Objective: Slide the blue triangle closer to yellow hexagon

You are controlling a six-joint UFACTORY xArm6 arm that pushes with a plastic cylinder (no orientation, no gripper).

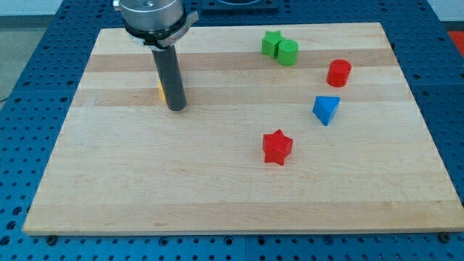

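Observation:
The blue triangle (326,109) lies on the wooden board at the view's right. A yellow block (160,91) sits at the view's left, almost wholly hidden behind my rod, so its shape cannot be made out. My tip (176,108) rests on the board right beside that yellow block, touching or nearly touching it, and far to the left of the blue triangle.
A red star (277,147) lies below and left of the blue triangle. A red cylinder (338,73) stands just above the triangle. A green star (272,43) and a green cylinder (288,52) sit together near the view's top. The board's edge (239,232) runs along the bottom.

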